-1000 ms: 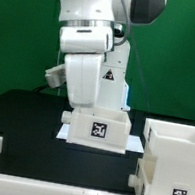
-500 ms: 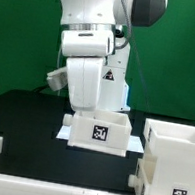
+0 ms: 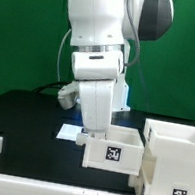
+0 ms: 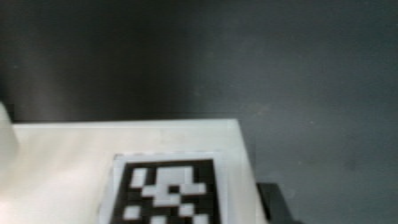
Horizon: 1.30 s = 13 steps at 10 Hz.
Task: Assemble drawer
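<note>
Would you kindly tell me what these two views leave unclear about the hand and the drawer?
- The hand: in the exterior view the arm's white housing covers it, but it is nearly shut.
- The drawer: its far side sits behind the arm; contact with the large box is unclear.
- Wrist view: blurred; one tag is cut off by the edge.

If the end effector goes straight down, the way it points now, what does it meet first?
Probably the small white open-top drawer box directly beneath it; the end effector's fingertips already grip its wall.
</note>
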Each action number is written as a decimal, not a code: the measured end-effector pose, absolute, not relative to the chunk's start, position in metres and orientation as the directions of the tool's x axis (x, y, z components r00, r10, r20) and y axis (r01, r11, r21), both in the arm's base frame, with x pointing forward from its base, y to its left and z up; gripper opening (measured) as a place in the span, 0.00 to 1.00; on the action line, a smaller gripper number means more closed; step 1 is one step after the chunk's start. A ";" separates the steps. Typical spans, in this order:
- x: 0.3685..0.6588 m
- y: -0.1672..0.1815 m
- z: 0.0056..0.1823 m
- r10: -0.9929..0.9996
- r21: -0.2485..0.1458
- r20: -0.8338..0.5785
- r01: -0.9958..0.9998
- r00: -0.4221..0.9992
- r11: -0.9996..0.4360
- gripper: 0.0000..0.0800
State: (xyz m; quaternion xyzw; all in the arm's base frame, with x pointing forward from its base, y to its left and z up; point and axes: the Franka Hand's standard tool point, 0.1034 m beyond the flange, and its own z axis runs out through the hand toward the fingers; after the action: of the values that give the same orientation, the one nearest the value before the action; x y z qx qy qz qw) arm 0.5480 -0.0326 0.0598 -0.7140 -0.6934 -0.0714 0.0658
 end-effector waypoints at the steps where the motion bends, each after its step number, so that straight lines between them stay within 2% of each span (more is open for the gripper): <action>1: 0.544 -0.032 0.057 0.981 0.000 0.194 1.000 0.029 -0.030 0.05; 4: 0.545 -0.024 0.056 0.980 0.016 0.196 1.000 0.020 -0.024 0.05; 7: 0.544 -0.016 0.052 0.979 0.008 0.204 1.000 0.015 -0.017 0.05; 13: 0.553 -0.011 0.055 0.978 0.013 0.206 0.999 0.040 -0.044 0.05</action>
State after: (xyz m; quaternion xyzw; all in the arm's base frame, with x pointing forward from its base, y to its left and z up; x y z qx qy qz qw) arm 0.5534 -0.0109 0.0547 -0.7179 -0.6883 -0.0795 0.0671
